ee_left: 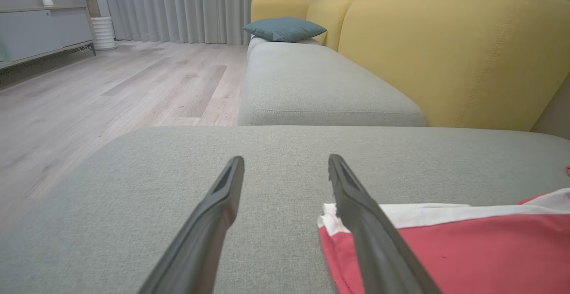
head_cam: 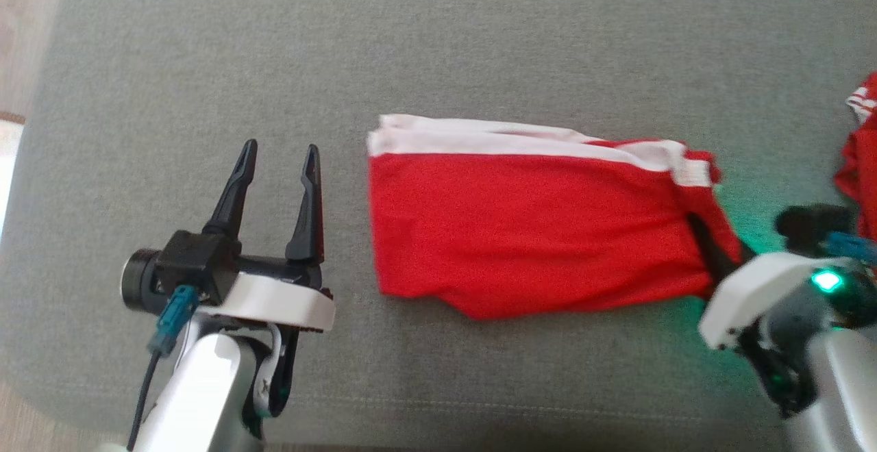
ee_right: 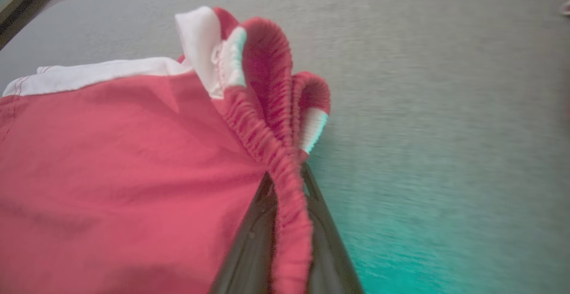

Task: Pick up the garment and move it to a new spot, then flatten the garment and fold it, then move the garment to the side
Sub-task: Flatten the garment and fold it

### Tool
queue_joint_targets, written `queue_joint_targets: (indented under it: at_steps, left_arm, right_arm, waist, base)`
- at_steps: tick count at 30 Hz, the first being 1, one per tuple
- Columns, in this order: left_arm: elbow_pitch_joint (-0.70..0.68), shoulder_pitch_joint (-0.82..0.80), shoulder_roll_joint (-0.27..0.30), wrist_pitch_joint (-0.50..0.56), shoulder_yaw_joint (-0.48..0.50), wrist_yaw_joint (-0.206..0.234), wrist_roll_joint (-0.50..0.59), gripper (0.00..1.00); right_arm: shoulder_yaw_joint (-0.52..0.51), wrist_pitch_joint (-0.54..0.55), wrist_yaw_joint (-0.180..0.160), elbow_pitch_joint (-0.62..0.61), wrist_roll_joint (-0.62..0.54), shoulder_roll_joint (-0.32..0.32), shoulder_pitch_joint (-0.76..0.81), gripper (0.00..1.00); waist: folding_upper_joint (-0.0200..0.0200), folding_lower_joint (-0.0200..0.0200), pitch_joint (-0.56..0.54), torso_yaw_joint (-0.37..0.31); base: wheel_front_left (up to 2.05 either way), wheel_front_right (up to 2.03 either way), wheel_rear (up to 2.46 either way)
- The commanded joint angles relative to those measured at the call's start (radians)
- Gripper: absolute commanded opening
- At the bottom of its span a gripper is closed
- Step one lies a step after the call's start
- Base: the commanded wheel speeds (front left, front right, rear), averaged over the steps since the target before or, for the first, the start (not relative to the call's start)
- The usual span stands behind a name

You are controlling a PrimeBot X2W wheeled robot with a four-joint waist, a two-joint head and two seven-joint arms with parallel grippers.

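Shorts (head_cam: 527,233) lie folded on the cushion (head_cam: 438,48), right claw (head_cam: 699,229) clamped on their waistband (ee_right: 262,133), left claw (head_cam: 281,147) wide; lift the waistband end and fold it leftward over the rest.

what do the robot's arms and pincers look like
The left pincer has two long black fingers, a black block, white curved cover, teal plug with dark cable, pale silvery forearm. The right pincer shares the white cover, plus a green light.

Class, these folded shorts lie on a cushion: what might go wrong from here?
The right pincer grips just the waistband of the shorts; pulling may undo the fold.
The left pincer stands open, clear of the shorts, so their far end may drag.
Another red garment lies nearby; they might tangle.
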Motion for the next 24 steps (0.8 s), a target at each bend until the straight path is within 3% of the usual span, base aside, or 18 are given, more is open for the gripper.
queue_joint_targets:
  at_steps: [1,8,16,20,24]
  left_arm:
    - [-0.030,-0.023,0.016,-0.010,0.040,0.001,0.015,1.00]
    - [-0.038,-0.008,0.028,-0.005,0.040,0.007,0.012,1.00]
    - [-0.048,-0.008,0.035,0.013,0.029,0.008,0.011,1.00]
    - [-0.052,-0.019,0.033,0.016,0.021,0.004,0.010,1.00]
    - [-0.046,-0.031,0.025,0.014,0.012,0.000,0.008,1.00]
  right_arm:
    - [-0.013,-0.006,0.007,-0.044,0.006,-0.031,0.012,0.00]
    - [-0.048,0.046,0.007,-0.160,0.073,-0.051,0.037,0.00]
    - [0.051,0.255,0.007,-0.323,0.424,0.061,-0.011,0.00]
    - [0.134,0.307,0.007,-0.315,0.516,0.106,-0.055,0.00]
    - [0.231,0.291,0.007,-0.228,0.548,0.131,-0.101,0.00]
  waist:
    - [0.0000,0.0000,-0.011,-0.011]
    - [0.0000,0.0000,-0.039,-0.048]
    - [0.0000,0.0000,-0.043,-0.054]
    - [0.0000,0.0000,-0.030,-0.036]
    - [0.0000,0.0000,-0.016,-0.009]
  base:
    - [0.00,0.00,0.00]
    - [0.00,0.00,0.00]
    - [0.00,0.00,0.00]
    - [0.00,0.00,0.00]
    - [0.00,0.00,0.00]
